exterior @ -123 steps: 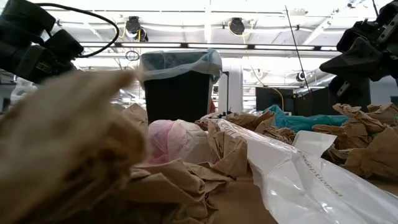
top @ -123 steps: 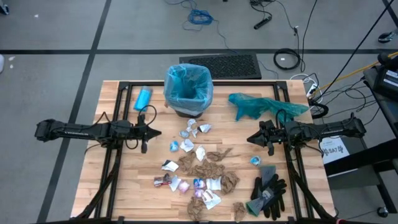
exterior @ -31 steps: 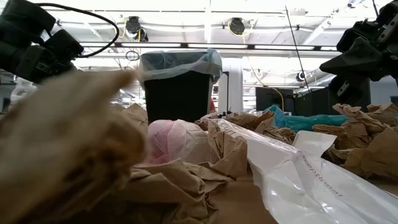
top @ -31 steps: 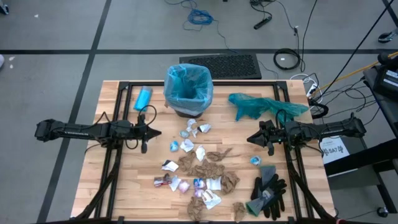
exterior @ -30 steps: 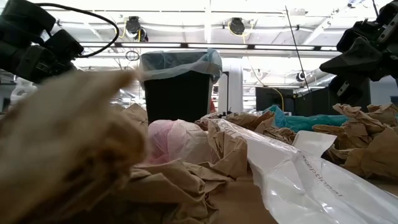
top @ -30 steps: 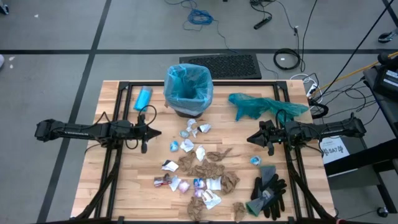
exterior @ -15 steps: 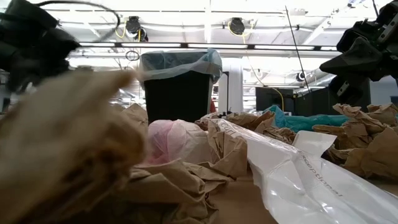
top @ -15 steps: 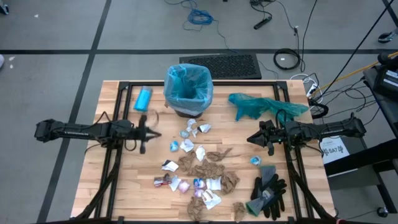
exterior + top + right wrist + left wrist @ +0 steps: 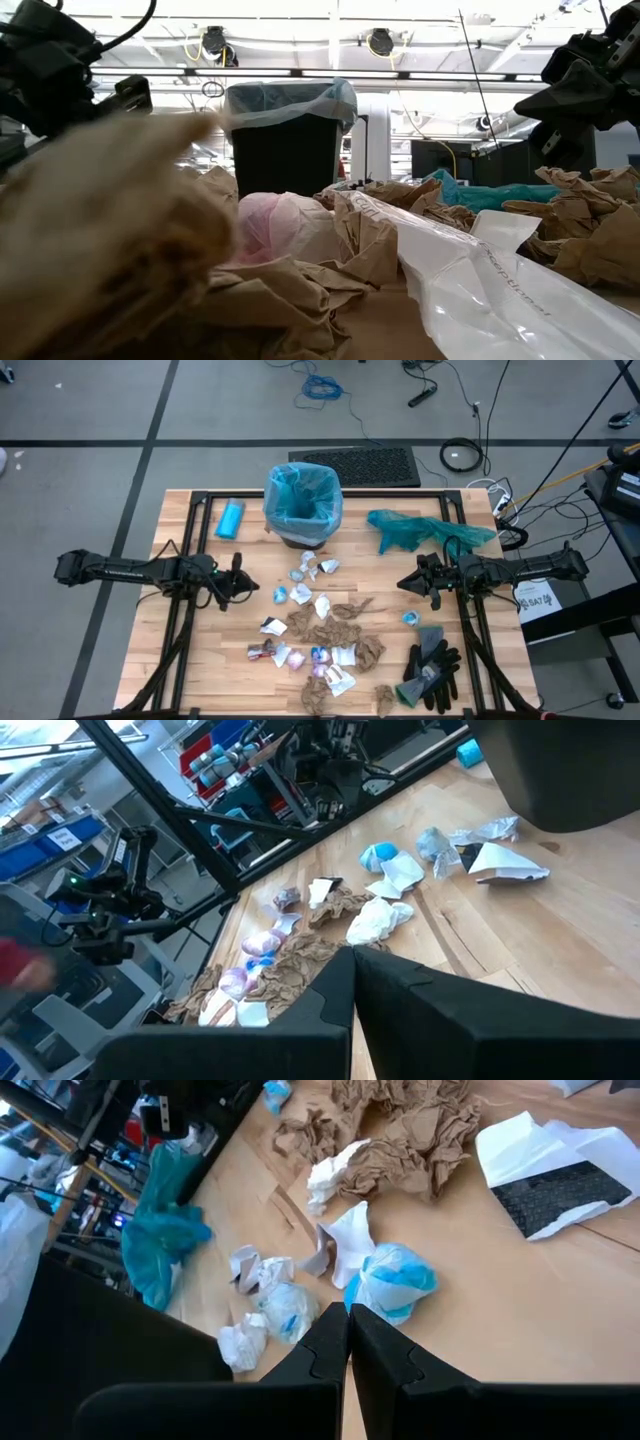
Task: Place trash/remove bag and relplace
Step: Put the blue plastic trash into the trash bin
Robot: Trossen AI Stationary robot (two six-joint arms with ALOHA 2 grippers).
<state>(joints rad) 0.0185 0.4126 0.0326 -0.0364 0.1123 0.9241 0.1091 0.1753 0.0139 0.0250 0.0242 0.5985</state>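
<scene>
Just ahead of the left hand (image 9: 247, 589), fingers pressed together, apparently empty: the trash (image 9: 318, 628).

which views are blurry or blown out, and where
Low view: a brown paper wad close to the lens is badly out of focus, and the ceiling lights behind the bin glare white. Left wrist view: the left gripper is sharp; the far background is soft. High view: evenly lit and sharp.
</scene>
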